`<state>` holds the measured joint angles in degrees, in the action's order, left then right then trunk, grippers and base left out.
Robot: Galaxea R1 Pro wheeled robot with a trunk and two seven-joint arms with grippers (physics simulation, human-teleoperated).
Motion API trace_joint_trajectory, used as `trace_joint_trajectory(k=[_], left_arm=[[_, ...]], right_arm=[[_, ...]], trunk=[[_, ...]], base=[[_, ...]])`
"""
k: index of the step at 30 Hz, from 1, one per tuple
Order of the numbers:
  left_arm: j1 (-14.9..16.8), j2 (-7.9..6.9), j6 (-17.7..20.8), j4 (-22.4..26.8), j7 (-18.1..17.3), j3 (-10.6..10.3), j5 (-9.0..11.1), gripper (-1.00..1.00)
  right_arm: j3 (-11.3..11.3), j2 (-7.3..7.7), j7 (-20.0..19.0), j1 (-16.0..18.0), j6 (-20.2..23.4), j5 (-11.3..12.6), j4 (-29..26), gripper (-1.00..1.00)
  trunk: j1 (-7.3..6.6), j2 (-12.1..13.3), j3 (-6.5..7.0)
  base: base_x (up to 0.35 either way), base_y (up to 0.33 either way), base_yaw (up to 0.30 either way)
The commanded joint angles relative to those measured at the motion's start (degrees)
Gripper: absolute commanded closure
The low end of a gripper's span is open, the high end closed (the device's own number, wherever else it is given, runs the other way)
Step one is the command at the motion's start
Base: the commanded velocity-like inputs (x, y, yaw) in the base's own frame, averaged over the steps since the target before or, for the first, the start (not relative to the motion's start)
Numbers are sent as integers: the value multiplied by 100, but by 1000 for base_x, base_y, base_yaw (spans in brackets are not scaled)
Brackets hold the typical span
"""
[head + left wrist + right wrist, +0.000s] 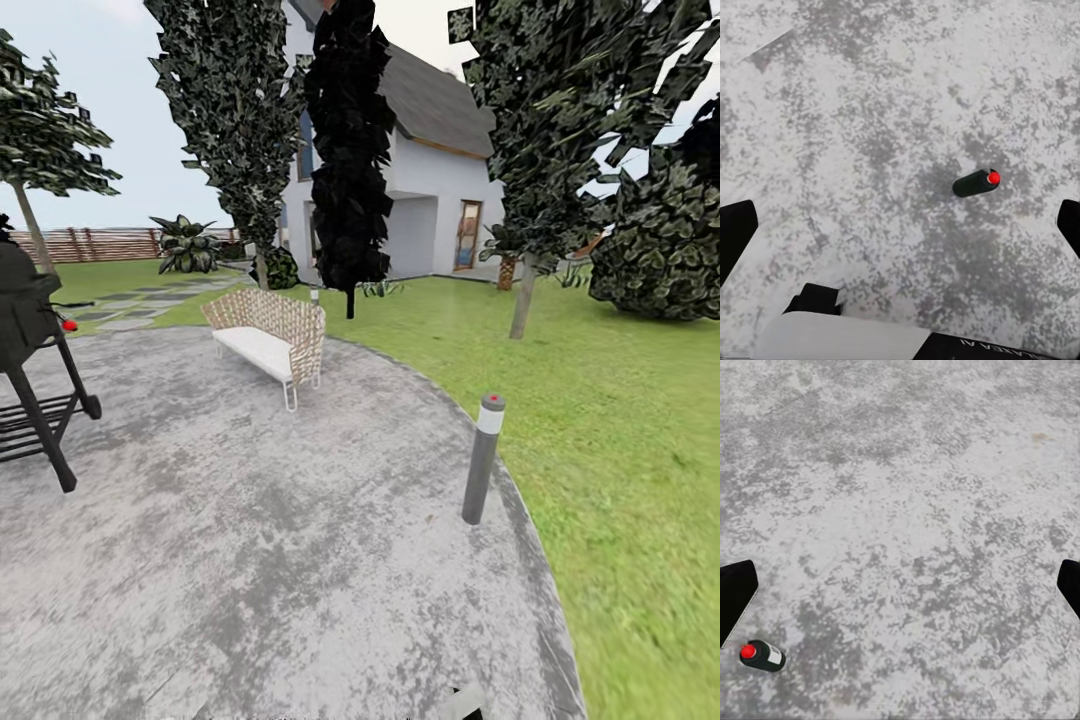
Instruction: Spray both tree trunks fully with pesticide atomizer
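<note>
- Left gripper (900, 225): the two black fingers (735, 232) stand wide apart at opposite sides of the left wrist view. Nothing sits between them and they touch nothing; mottled paving lies below.
- Right gripper (900, 589): its black fingers (735, 596) are likewise spread wide, holding nothing and touching nothing.
- The pesticide atomizer, a small dark cylindrical bottle with a red dot on its top (976, 182), stands upright on the paving. In the left wrist view it stands between the two fingers, nearer one of them and clear of both.
- In the right wrist view the same atomizer (762, 655) stands just beside one finger, apart from it; a pale label patch shows on its dark body.
- Paved area (250, 560): a rounded slab of grey, blotchy, concrete-like surface, bordered by green lawn (620, 420) along its curved edge.
- A slim grey bollard with a white band and red cap (483, 458) stands upright at the paving's edge beside the lawn.
- A bench with a woven tan wicker back and white seat (272, 340) stands on the far part of the paving.
- A black wheeled barbecue grill (35, 370) stands at the paving's left edge.
- A tree with a straight grey-brown trunk (522, 295) rises from the lawn in front of a white house with a grey roof (440, 190).
- A narrow, near-black cypress-like column (348, 150) stands behind the bench.
- A brown slatted wooden fence (90, 243) runs along the far left.
</note>
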<state>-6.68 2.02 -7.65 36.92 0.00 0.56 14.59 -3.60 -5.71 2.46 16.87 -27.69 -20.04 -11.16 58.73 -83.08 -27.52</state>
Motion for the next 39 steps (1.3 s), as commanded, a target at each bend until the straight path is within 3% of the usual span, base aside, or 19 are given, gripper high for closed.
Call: trace_joint_trajectory(k=[1, 10, 22, 39], left_arm=[[0, 0, 0, 2, 0, -1, 0, -100], [0, 0, 0, 2, 0, 0, 0, -100], [0, 0, 0, 3, 0, -3, 0, -100], [0, 0, 0, 1, 0, -3, 0, -100]], right_arm=[[-1, 0, 0, 0, 0, 0, 0, -100], [-1, 0, 0, 0, 0, 0, 0, -100], [-1, 0, 0, 0, 0, 0, 0, -100], [-1, 0, 0, 0, 0, 0, 0, -100]], trunk=[[0, 0, 0], [0, 0, 0], [0, 0, 0], [0, 0, 0]], base=[[0, 0, 299], [0, 0, 215], [0, -4, 18], [0, -114, 29]])
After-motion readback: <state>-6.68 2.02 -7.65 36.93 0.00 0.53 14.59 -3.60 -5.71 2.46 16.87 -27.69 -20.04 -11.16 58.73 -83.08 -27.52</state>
